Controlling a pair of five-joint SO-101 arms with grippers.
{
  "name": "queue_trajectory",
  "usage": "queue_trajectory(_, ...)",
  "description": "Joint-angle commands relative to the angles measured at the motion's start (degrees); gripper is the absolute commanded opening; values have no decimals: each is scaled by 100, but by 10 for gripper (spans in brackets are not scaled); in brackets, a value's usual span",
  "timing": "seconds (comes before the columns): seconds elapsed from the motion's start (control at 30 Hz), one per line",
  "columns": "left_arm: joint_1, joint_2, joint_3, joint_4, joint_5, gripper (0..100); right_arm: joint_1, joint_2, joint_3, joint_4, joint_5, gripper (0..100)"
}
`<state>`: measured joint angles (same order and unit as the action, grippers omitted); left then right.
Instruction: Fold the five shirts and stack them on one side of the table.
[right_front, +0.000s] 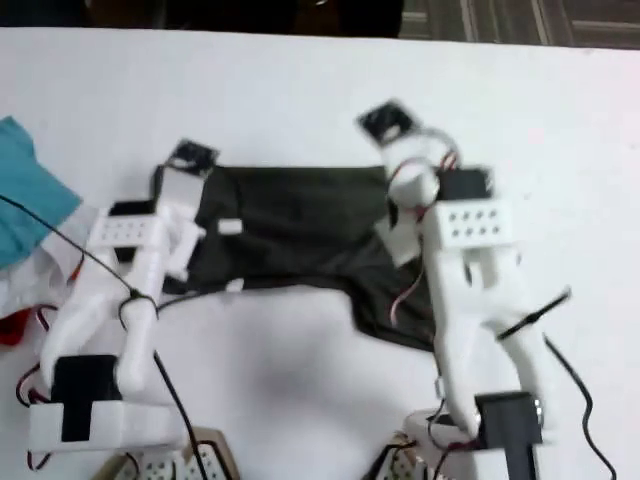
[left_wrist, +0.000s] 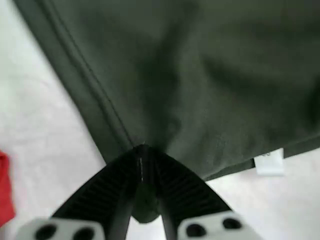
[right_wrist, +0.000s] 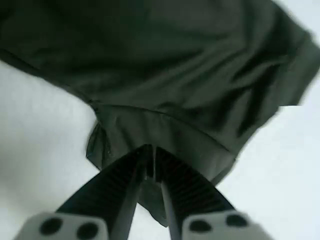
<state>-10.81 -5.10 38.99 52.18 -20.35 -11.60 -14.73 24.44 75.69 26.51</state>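
Observation:
A dark green shirt (right_front: 290, 228) lies spread across the middle of the white table. My left gripper (left_wrist: 142, 157) is shut on the shirt's edge (left_wrist: 125, 135) at its left side, close to a white label (left_wrist: 270, 164). My right gripper (right_wrist: 148, 156) is shut on a folded bit of the same shirt (right_wrist: 165, 75) at its right side, where a sleeve (right_front: 395, 305) trails toward the front. In the high view the left arm (right_front: 140, 250) and the right arm (right_front: 465, 240) stand at the two ends of the shirt.
A teal shirt (right_front: 25, 195) lies at the table's left edge with white cloth (right_front: 25, 280) and a red piece (right_front: 10, 325) under it. Red cloth (left_wrist: 4, 190) also shows near the left gripper. Bare table (right_front: 300, 90) stretches behind the shirt.

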Motion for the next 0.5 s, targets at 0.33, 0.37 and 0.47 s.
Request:
queue_trajectory(0.33,-9,-316,1024,-1310,70,24,-453,-470,2558,-2035,-62,19)
queue_trajectory(0.37,-9,-308,1024,-1310,70,24,-453,-470,2620,-2044,-62,19)
queue_trajectory(0.47,-9,-281,1024,-1301,79,24,-488,-470,2787,-2044,-62,19)
